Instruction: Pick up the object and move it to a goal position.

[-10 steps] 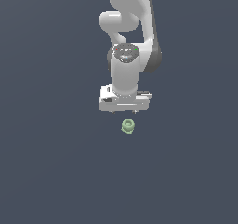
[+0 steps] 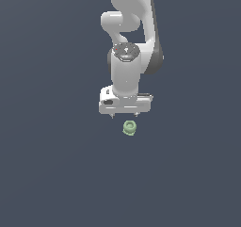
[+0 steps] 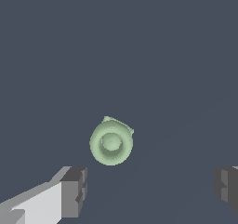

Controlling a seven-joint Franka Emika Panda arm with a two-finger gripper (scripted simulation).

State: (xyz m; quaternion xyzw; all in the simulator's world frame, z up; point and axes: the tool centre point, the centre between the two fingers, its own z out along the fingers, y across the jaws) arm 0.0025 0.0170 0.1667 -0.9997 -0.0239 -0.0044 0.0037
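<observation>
The object (image 2: 129, 127) is a small pale green stubby cylinder with a ring-like flange and hollow centre, lying on the dark grey floor. In the exterior view it sits just in front of and below my white gripper (image 2: 124, 114). In the wrist view the object (image 3: 111, 143) lies ahead of the two grey fingertips (image 3: 74, 190), between their lines but apart from both. My gripper (image 3: 151, 188) is open wide and holds nothing.
The white arm (image 2: 129, 42) rises behind the gripper in the exterior view. The dark grey floor (image 2: 52, 165) spreads flat on all sides with nothing else on it.
The gripper has shifted slightly relative to the object; the object itself has not moved.
</observation>
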